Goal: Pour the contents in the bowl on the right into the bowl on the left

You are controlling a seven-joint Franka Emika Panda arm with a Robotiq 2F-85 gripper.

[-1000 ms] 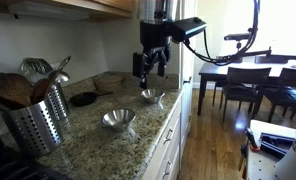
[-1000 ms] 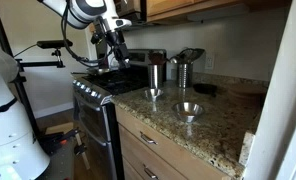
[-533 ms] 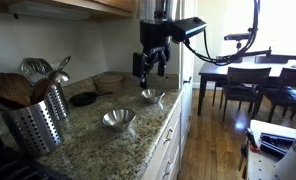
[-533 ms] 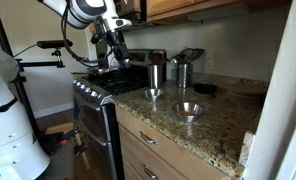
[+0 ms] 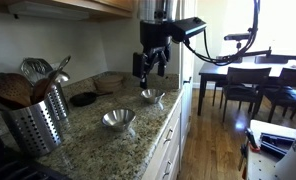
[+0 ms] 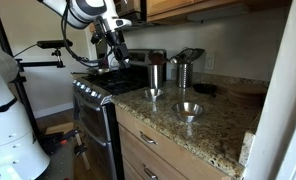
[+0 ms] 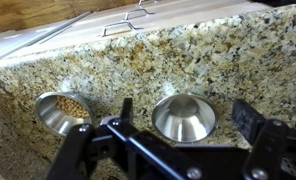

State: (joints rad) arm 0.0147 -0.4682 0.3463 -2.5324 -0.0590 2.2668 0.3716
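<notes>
Bowls, two: filled bowl (image 7: 63, 110) at lower left of wrist view, empty bowl (image 7: 183, 117) at centre. Gripper (image 5: 153, 69), one: jaws spread, holding nothing.

Speckled tan granite counter (image 7: 188, 50), silver bowls (image 7: 183, 115)

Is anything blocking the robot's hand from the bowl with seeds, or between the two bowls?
No, nothing I can see. The hand hangs open above the bowls with only air in between. Just bare granite counter lies between the bowl with seeds and the empty bowl.
</notes>
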